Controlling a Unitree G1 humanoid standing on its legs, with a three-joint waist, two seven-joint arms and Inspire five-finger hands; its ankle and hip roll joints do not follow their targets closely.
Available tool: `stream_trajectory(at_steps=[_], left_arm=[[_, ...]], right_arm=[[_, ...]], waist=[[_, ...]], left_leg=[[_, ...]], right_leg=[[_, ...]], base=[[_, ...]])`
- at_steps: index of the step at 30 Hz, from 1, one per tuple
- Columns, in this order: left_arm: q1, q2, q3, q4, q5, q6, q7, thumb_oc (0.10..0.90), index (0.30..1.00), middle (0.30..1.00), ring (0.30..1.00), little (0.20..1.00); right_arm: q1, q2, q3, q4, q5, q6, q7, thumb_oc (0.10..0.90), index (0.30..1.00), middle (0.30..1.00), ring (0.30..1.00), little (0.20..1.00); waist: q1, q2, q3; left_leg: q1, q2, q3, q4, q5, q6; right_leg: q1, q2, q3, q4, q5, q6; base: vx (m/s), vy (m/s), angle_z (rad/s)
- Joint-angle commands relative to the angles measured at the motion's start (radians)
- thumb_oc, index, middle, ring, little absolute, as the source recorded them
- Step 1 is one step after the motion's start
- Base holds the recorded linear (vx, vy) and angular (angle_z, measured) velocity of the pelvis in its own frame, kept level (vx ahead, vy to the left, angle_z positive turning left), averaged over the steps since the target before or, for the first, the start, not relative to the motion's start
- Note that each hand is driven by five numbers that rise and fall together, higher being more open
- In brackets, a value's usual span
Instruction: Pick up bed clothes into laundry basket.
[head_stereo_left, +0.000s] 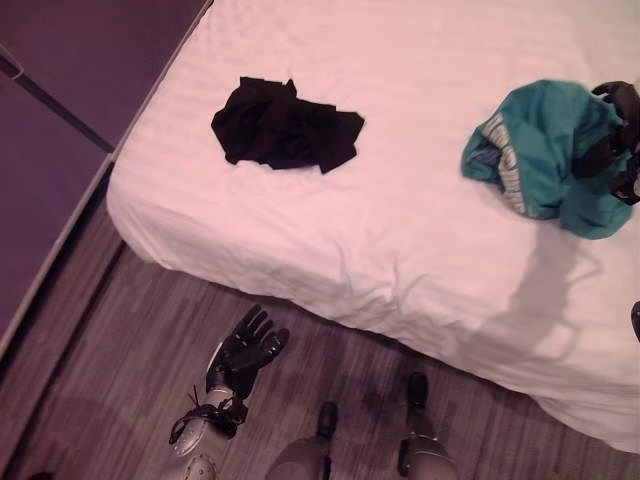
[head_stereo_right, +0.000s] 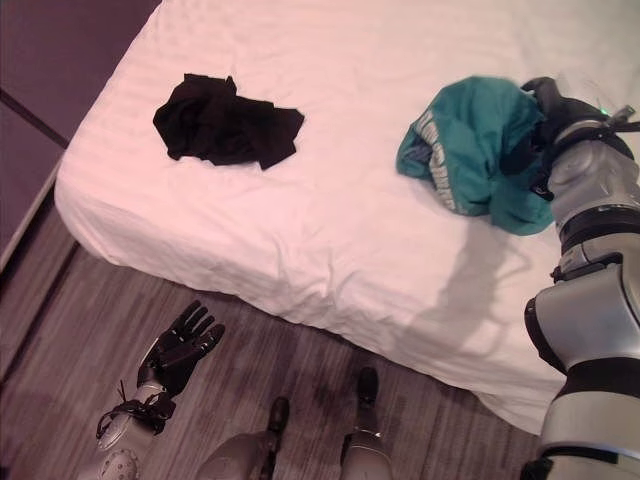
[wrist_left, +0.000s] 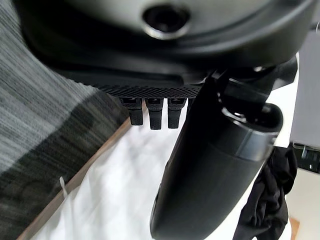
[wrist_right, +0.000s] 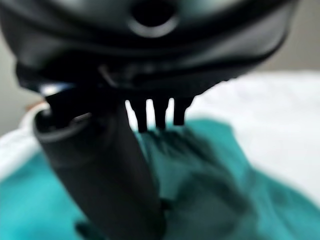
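Right hand (head_stereo_right: 548, 125) is resting on the bunched teal garment (head_stereo_right: 470, 150), fingers and thumb still open, with the cloth lying on the white bed (head_stereo_right: 330, 230). From its own wrist view the teal fabric sits pressed right under the thumb and past the fingers (wrist_right: 160, 117). Well away from that hand, across the sheet toward the robot's left, a black garment (head_stereo_left: 285, 127) lies crumpled and untouched. Left hand (head_stereo_left: 247, 348) hangs low over the wooden floor (head_stereo_left: 120, 390) just off the bed's near edge, fingers straight and apart, holding nothing; the black garment lies on the bed beyond it.

By my reading, the task is at an early stage: one piece is reached but not yet grasped, and the black one is yet to be picked up. No laundry basket can be seen, so what it holds cannot be told.
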Motion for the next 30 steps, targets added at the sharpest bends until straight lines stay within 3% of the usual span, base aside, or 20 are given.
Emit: stream_trajectory(at_steps=[1,5,6,14,16,18,19,21,22,23,25,26,28,29,30], left_arm=[[-0.033,0.048,-0.022,-0.147,-0.001,-0.066,-0.027,0.8,0.9,0.9,0.9,0.9],[-0.045,0.039,-0.035,-0.144,0.006,-0.064,-0.026,0.8,0.9,0.9,0.9,0.9],[-0.047,0.038,-0.036,-0.144,0.008,-0.066,-0.024,0.8,0.9,0.9,0.9,0.9],[-0.062,-0.007,0.011,-0.125,-0.049,-0.084,-0.004,0.8,0.9,0.9,0.9,0.9],[-0.075,-0.024,0.063,-0.119,-0.076,-0.106,0.02,0.8,0.9,0.9,0.9,0.9],[-0.084,-0.04,0.154,-0.115,-0.093,-0.139,0.054,0.8,0.9,0.9,0.9,0.9],[-0.083,-0.036,0.15,-0.115,-0.093,-0.139,0.054,0.8,0.9,0.9,0.9,0.9],[-0.105,-0.029,0.291,-0.109,-0.108,-0.184,0.083,0.8,0.9,0.9,0.9,0.9],[-0.105,-0.025,0.286,-0.109,-0.108,-0.184,0.083,0.8,0.9,0.9,0.9,0.9],[-0.116,-0.02,0.346,-0.111,-0.118,-0.201,0.087,0.8,0.9,0.9,0.9,0.9],[-0.152,0.007,0.442,-0.09,-0.136,-0.25,0.113,0.8,0.9,0.9,0.9,0.9],[-0.165,0.057,0.504,-0.081,-0.095,-0.273,0.149,0.8,0.9,0.9,0.9,0.9],[-0.168,0.077,0.523,-0.084,-0.071,-0.279,0.167,0.8,0.9,0.9,0.9,0.9],[-0.18,0.109,0.538,-0.094,-0.037,-0.282,0.187,0.8,0.9,0.9,0.9,0.9],[-0.214,0.13,0.56,-0.128,-0.008,-0.298,0.207,0.8,0.9,0.9,0.9,0.9]], right_arm=[[-0.065,-0.04,0.055,0.005,0.029,-0.013,-0.06,0.8,0.9,0.9,0.9,0.9],[0.026,-0.035,-0.004,0.03,0.035,-0.009,-0.049,0.8,0.9,0.9,0.9,0.9],[0.036,-0.037,-0.004,0.03,0.031,-0.009,-0.043,0.4,0.3,0.3,0.3,0.3],[0.165,-0.053,-0.002,-0.079,-0.018,-0.038,-0.044,0.4,0.3,0.3,0.3,0.3],[0.268,-0.055,-0.056,-0.178,-0.015,-0.049,-0.06,0.4,0.3,0.3,0.3,0.3],[0.483,-0.046,-0.19,-0.349,0.019,-0.067,-0.072,0.4,0.3,0.3,0.3,0.3],[0.495,-0.046,-0.201,-0.356,0.017,-0.065,-0.072,0.4,0.3,0.3,0.3,0.3],[0.819,-0.046,-0.401,-0.586,-0.023,-0.076,-0.08,0.4,0.3,0.3,0.3,0.3],[0.838,-0.046,-0.417,-0.597,-0.026,-0.072,-0.08,0.4,0.3,0.3,0.3,0.3],[0.968,-0.047,-0.512,-0.656,-0.046,-0.075,-0.086,0.4,0.3,0.3,0.3,0.3],[1.211,0.025,-0.712,-0.742,-0.024,-0.083,-0.092,0.4,0.3,0.3,0.3,0.3],[1.353,0.101,-0.798,-0.809,-0.027,-0.089,-0.091,0.4,0.3,0.3,0.3,0.3],[1.404,0.133,-0.825,-0.811,-0.028,-0.09,-0.084,0.4,0.3,0.3,0.3,0.3],[1.453,0.165,-0.848,-0.827,-0.026,-0.097,-0.085,0.4,0.3,0.3,0.3,0.3],[1.525,0.245,-0.882,-0.835,0.006,-0.117,-0.081,0.4,0.3,0.3,0.3,0.3]], waist=[[0.001,-0.048,-0.011],[-0.004,-0.022,-0.003],[-0.006,-0.017,-0.004],[-0.033,-0.03,-0.004],[-0.046,-0.039,-0.001],[-0.064,-0.045,0.002],[-0.061,-0.047,0.001],[-0.097,-0.049,0.004],[-0.092,-0.051,0.004],[-0.111,-0.051,0.006],[-0.137,-0.057,-0.006],[-0.16,-0.063,-0.016],[-0.164,-0.068,-0.027],[-0.181,-0.074,-0.031],[-0.202,-0.099,-0.036]], left_leg=[[-0.066,-0.027,-0.05,-0.004,0.12,-0.004],[-0.069,-0.033,-0.06,0.008,0.123,-0.003],[-0.067,-0.033,-0.062,0.008,0.124,-0.004],[-0.035,-0.031,-0.06,-0.009,0.116,-0.004],[-0.024,-0.028,-0.057,-0.015,0.111,-0.003],[-0.012,-0.02,-0.051,-0.027,0.107,-0.002],[-0.01,-0.02,-0.051,-0.028,0.108,-0.002],[0.007,-0.008,-0.046,-0.04,0.103,-0.006],[0.009,-0.008,-0.048,-0.041,0.103,-0.006],[0.024,0.001,-0.044,-0.043,0.097,-0.008],[0.046,0.015,-0.039,-0.043,0.094,-0.013],[0.068,0.034,-0.026,-0.028,0.096,-0.024],[0.067,0.039,-0.023,-0.017,0.108,-0.03],[0.072,0.052,-0.002,0.032,0.122,-0.042],[0.052,0.059,0.032,0.141,0.176,-0.052]], right_leg=[[0.011,-0.038,0.009,0.151,-0.169,0.054],[0.0,-0.038,0.012,0.175,-0.184,0.046],[-0.002,-0.038,0.011,0.18,-0.187,0.045],[0.016,-0.034,0.016,0.181,-0.192,0.044],[0.021,-0.031,0.017,0.181,-0.192,0.044],[0.033,-0.028,0.015,0.178,-0.196,0.043],[0.034,-0.028,0.015,0.178,-0.197,0.043],[0.037,-0.025,0.011,0.199,-0.218,0.039],[0.038,-0.026,0.009,0.201,-0.221,0.038],[0.044,-0.022,0.007,0.226,-0.243,0.034],[0.061,-0.014,0.005,0.255,-0.275,0.023],[0.089,-0.004,-0.004,0.27,-0.301,0.012],[0.103,-0.002,-0.011,0.263,-0.298,0.009],[0.131,0.004,-0.018,0.262,-0.309,0.004],[0.172,0.015,-0.028,0.248,-0.305,-0.006]], base=[[-0.01,-0.012,0.08],[0.0,-0.007,0.07],[0.01,0.004,0.06],[0.02,0.003,0.04],[0.0,0.0,0.0],[0.0,-0.007,0.02],[0.0,0.0,0.0],[0.0,0.0,0.0],[0.04,-0.003,0.06],[0.05,-0.021,0.11],[0.11,-0.069,0.23],[0.14,-0.107,0.27],[0.09,-0.079,0.15],[0.09,-0.135,0.07],[0.08,-0.132,0.1]])
